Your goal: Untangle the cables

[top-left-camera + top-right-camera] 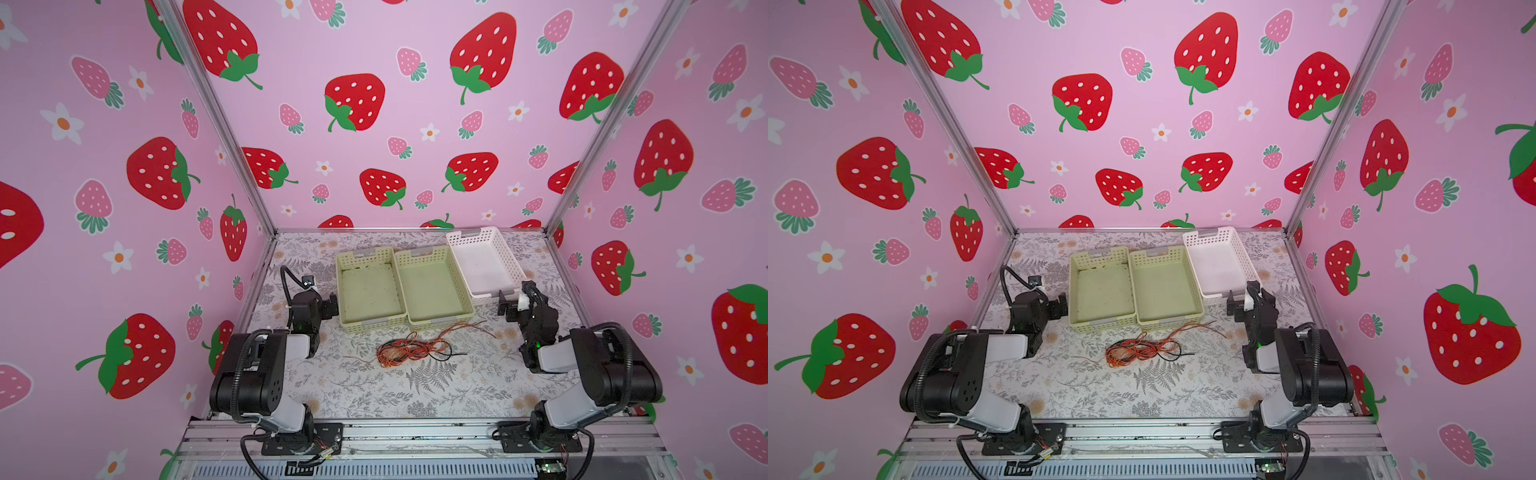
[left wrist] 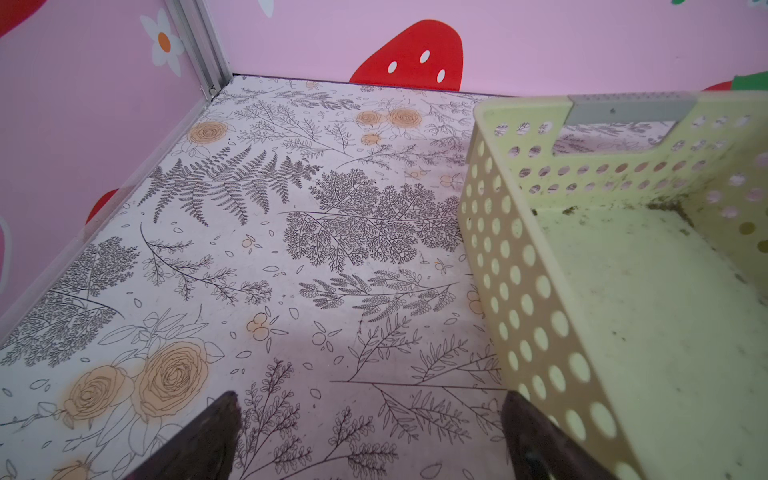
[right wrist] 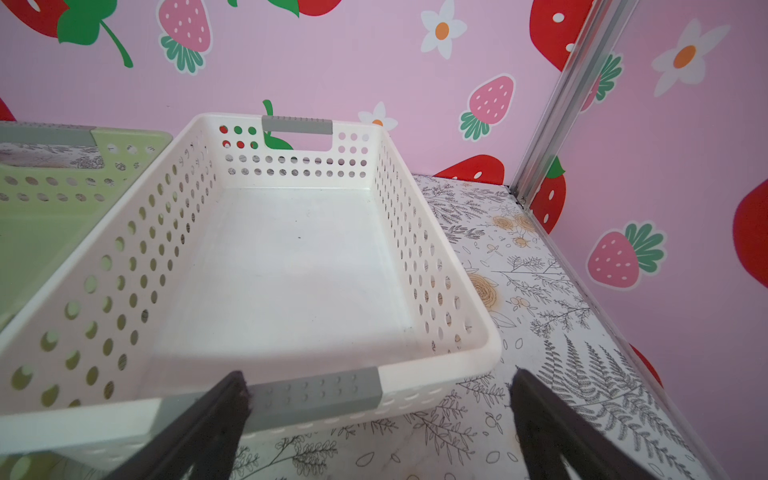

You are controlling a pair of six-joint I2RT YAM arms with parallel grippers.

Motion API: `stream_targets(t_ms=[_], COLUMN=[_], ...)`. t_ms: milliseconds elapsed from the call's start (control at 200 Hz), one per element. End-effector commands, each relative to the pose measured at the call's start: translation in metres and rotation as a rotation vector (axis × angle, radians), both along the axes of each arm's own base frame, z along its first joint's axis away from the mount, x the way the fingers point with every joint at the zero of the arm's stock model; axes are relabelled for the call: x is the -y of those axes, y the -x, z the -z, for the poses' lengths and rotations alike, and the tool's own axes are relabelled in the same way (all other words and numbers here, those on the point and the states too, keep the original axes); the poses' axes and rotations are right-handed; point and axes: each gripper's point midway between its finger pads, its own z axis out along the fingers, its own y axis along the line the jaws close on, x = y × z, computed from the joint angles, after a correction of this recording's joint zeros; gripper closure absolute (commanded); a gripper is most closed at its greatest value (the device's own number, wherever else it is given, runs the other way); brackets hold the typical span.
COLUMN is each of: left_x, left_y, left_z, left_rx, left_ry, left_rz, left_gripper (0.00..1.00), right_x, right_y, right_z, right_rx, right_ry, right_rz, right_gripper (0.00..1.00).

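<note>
Several cables (image 1: 409, 351) in one tangled heap on the table (image 1: 374, 399), just before the green baskets (image 1: 436, 321); both sets of jaws apart, empty, well aside; first step pending: reach in, pinch one loose strand.

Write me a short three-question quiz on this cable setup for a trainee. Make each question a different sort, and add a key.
1. Multiple choice: where do the cables lie?
A) inside a basket
B) on the table, in front of the green baskets
C) in a gripper
2. True or false: the left gripper and the right gripper are both open and hold nothing.
3. Fill in: the basket nearest the right gripper is ___ in colour.
Key: 1 B; 2 true; 3 white.
</note>
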Motion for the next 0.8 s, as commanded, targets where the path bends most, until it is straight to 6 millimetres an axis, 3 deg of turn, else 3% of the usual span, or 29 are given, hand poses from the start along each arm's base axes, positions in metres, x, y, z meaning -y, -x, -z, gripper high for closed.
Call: stream_targets(t_ms=[0, 200, 260, 360, 525, 570, 695, 795], left_x=[0.003, -0.021, -0.026, -0.024, -0.013, -0.01, 0.003, 0.017], left_y=[-0.008, 0.001, 0.011, 0.033, 0.08, 0.092, 0.119, 0.131], left_z=[-0.013, -0.056, -0.07, -0.078, -0.065, -0.059, -0.036, -0.016], left_rx=[0.045, -0.028, -0.043, -0.099, -0.218, -0.234, -0.28, -0.342], left_ry=[0.003, 0.029, 0.081, 0.233, 0.463, 0.524, 0.704, 0.816], left_rz=[0.014, -0.158, -0.223, -0.306, -0.411, -0.433, -0.49, -0.5], left_gripper=[0.0, 0.02, 0.02, 0.02, 0.1, 0.13, 0.19, 0.24], right_x=[-0.001, -0.02, -0.036, -0.082, -0.16, -0.179, -0.218, -0.242], right_y=[-0.002, -0.007, -0.007, 0.001, 0.032, 0.044, 0.074, 0.109], right_z=[-0.011, -0.042, -0.053, -0.066, -0.069, -0.064, -0.041, -0.03], right_rx=[0.034, 0.01, 0.003, -0.006, -0.023, -0.023, -0.02, 0.046], right_ry=[-0.017, 0.015, 0.009, 0.04, 0.172, 0.221, 0.337, 0.405], right_rz=[-0.009, -0.1, -0.169, -0.361, -0.636, -0.714, -0.907, -1.092], right_gripper=[0.01, 0.04, 0.07, 0.14, 0.2, 0.27, 0.39, 0.38])
